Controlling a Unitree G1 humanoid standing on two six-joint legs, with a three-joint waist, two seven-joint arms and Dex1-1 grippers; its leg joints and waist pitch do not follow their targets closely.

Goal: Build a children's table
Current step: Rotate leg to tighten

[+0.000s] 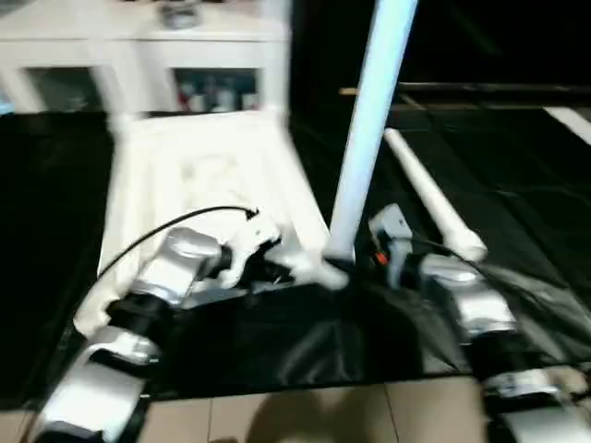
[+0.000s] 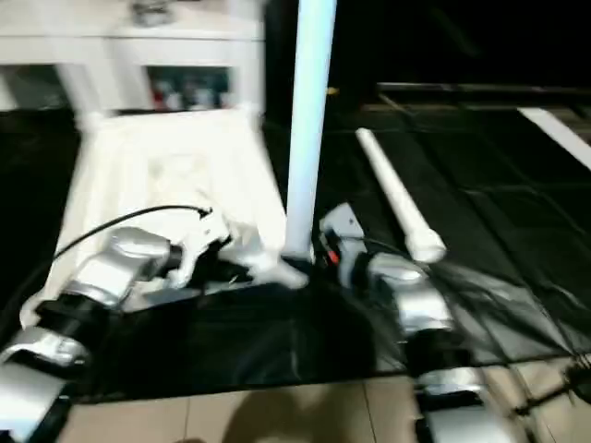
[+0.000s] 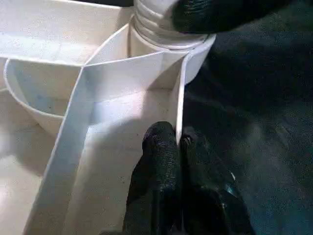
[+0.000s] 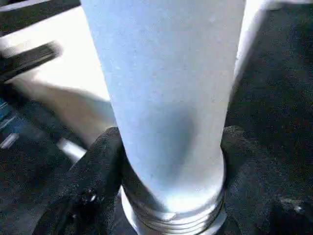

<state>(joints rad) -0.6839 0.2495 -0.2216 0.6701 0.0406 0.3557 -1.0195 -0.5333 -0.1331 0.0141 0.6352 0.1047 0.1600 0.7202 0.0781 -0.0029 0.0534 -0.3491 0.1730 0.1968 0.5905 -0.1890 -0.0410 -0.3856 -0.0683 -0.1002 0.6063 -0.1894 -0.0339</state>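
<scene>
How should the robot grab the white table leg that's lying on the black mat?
Grip the spare leg around its round middle, coming down from above. It lies flat on the black mat with open space beside it, so a claw can close across its width.

A black sheet (image 1: 517,185) is covering the tiled floor (image 1: 305,415), and the upturned tabletop (image 1: 199,175) and 1 loose leg (image 1: 434,198) are lying on it.

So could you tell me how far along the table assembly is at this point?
Done: none fully seated. In hand: the right gripper is shut on an upright leg at the tabletop corner socket, threads showing; the left gripper pinches the rim. Left: a spare leg on the floor.
</scene>
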